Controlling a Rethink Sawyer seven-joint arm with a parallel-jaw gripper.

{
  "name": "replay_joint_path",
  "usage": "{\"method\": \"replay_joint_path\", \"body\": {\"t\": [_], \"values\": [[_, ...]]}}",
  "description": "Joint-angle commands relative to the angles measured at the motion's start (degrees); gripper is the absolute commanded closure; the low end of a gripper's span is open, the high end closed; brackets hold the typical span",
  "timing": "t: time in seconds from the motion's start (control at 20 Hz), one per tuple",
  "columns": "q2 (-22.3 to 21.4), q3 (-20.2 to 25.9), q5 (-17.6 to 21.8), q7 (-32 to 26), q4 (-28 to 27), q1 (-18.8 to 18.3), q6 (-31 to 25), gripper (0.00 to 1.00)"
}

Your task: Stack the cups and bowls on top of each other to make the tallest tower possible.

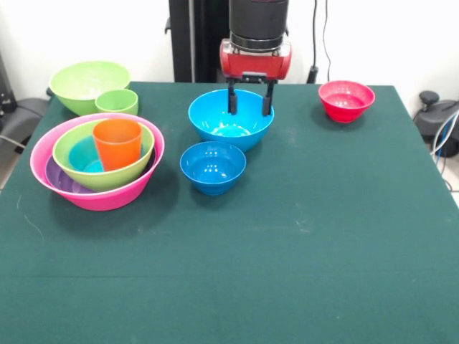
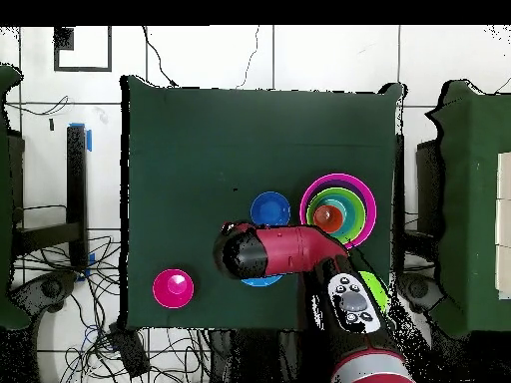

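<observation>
My gripper [image 1: 249, 102] hangs open over the far half of a large blue bowl [image 1: 231, 127], with nothing between its fingers. A smaller blue bowl [image 1: 213, 166] [image 2: 269, 209] sits just in front of it. At the left stands the tower: a wide pink bowl [image 1: 100, 199] [image 2: 365, 195] holds a purple bowl [image 1: 60, 180], a lime green bowl [image 1: 107, 178], a blue bowl [image 1: 83, 153] and the orange cup [image 1: 117, 142] [image 2: 327, 216]. Behind it are a second lime green bowl [image 1: 84, 80] and the light green cup [image 1: 117, 102]. A small red bowl [image 1: 346, 100] [image 2: 173, 288] sits at the back right. In the overhead view the arm [image 2: 284, 251] hides the gripper and the large blue bowl.
Everything stands on a dark green tablecloth [image 1: 287, 236]. Cables and black equipment lie beyond the table's edges on both sides [image 1: 437, 122].
</observation>
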State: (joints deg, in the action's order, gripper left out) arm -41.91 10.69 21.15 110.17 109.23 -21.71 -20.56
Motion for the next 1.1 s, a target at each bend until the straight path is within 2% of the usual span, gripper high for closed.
{"method": "replay_joint_path", "body": {"t": [0.05,0.65,1.1], "values": [[3.42,7.01,0.03,-2.0,-4.52,-1.69,-2.39,0.0],[6.02,8.2,2.49,-4.14,-8.95,-3.85,-2.72,0.0],[6.29,8.23,3.56,-5.18,-10.39,-5.04,-3.29,0.0]]}}
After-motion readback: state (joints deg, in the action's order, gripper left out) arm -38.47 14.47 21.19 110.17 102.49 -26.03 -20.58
